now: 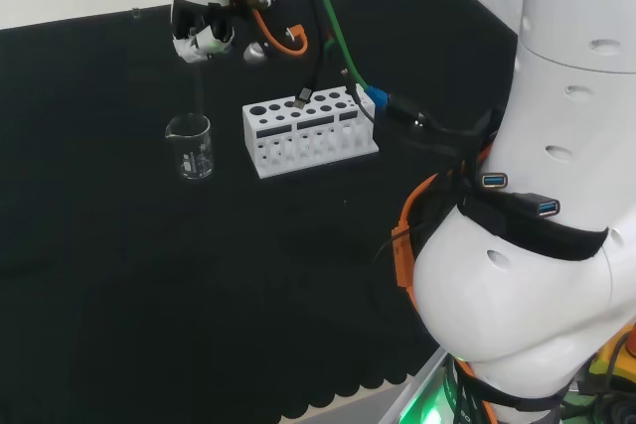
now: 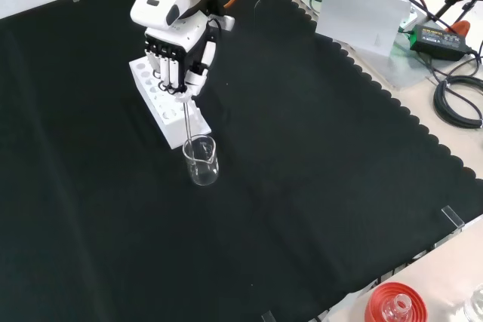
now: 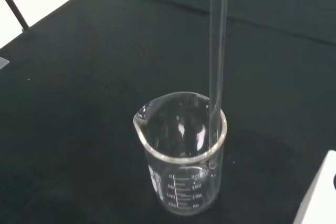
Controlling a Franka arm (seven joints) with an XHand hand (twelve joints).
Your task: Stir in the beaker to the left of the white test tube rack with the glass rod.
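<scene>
Fingers (image 2: 172, 65) curl down around the top of the rod (image 2: 186, 120), pinching it so it hangs upright from the hand (image 2: 177, 43). Its lower end dips inside the beaker (image 2: 201, 161), close to the wall on the side away from the spout, as the wrist view shows; whether the tip reaches the bottom I cannot tell. In the head view the beaker stands on the black cloth (image 1: 119, 275) just left of the white rack (image 1: 308, 131), apart from it, with the hand directly above. In the front view the beaker sits just in front of the rack's near end.
</scene>
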